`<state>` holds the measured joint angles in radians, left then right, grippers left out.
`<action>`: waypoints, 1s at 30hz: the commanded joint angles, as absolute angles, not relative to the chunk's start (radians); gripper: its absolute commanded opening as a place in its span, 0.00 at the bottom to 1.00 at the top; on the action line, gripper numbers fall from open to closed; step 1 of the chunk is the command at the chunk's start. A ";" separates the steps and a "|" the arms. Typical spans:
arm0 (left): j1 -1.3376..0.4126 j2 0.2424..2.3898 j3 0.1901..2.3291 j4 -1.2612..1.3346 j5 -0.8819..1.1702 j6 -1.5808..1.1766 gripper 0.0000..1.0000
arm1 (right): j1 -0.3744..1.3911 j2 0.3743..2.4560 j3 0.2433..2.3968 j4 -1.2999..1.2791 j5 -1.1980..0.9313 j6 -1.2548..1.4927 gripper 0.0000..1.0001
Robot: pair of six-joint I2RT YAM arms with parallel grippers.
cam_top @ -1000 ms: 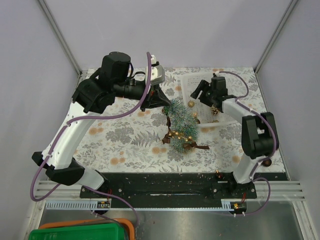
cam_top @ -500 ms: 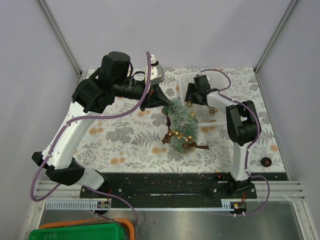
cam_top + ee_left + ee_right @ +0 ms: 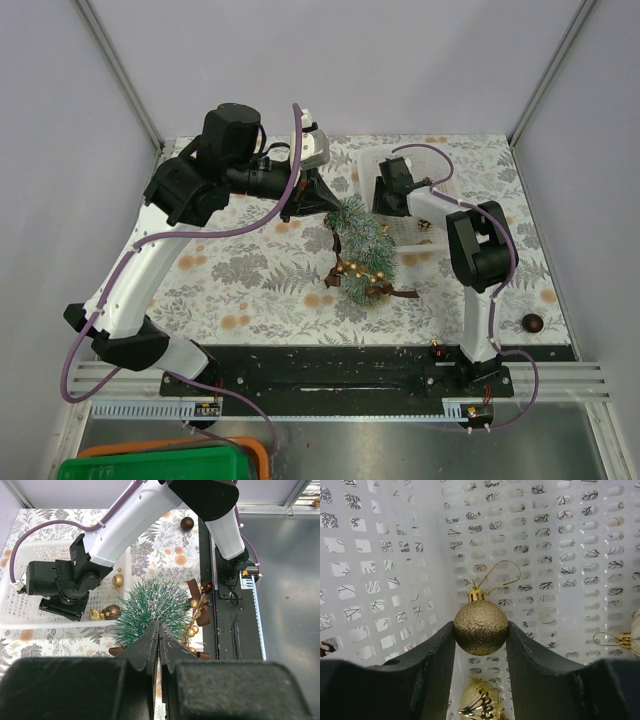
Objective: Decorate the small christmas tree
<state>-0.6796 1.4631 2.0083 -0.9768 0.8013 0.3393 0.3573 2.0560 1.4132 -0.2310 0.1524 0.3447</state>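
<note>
The small christmas tree stands tilted on the leaf-print cloth, with a gold bead garland and brown ribbon round its lower part. My left gripper is shut on the tree's tip; in the left wrist view the jaws meet at the green bristles. My right gripper reaches down into the white basket. In the right wrist view it is shut on a gold glitter ball with a gold loop.
The basket holds a gold ball, a gold shell and a brown ball. A ribbed gold ornament lies below the held ball. A brown ball lies loose at the table's right front.
My right arm has moved down into the basket, and its gripper is still at the basket's left end. The left arm and the tree have not moved.
</note>
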 commanded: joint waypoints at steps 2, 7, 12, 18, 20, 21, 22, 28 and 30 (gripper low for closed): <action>-0.675 1.448 2.033 -0.943 0.816 0.333 0.06 | 0.368 1.962 1.395 -0.203 0.221 0.313 0.45; -0.675 1.450 2.033 -0.946 0.818 0.333 0.05 | 0.368 1.815 1.347 -0.173 0.256 0.302 0.43; -0.675 1.443 2.026 -0.946 0.819 0.336 0.06 | 0.367 1.579 1.258 -0.158 0.213 0.339 0.43; -0.675 1.436 2.020 -0.946 0.822 0.339 0.06 | 0.354 1.197 1.062 -0.156 0.066 0.452 0.44; -0.675 1.433 2.019 -0.946 0.822 0.341 0.05 | 0.345 1.058 0.991 -0.153 0.003 0.480 0.45; -0.673 1.428 2.014 -0.946 0.819 0.341 0.05 | 0.342 1.001 0.965 -0.158 -0.055 0.488 0.45; -0.675 1.428 2.011 -0.946 0.819 0.342 0.05 | 0.339 0.941 0.938 -0.167 -0.102 0.495 0.46; -0.675 1.422 2.006 -0.946 0.822 0.341 0.05 | 0.327 0.704 0.871 -0.254 -0.308 0.554 0.47; -0.675 1.419 2.002 -0.946 0.824 0.341 0.05 | 0.327 0.646 0.865 -0.278 -0.363 0.560 0.48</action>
<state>-0.6796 1.4590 2.0037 -0.9771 0.8024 0.3397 0.3325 0.7204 0.8810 -0.2222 -0.1867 0.5152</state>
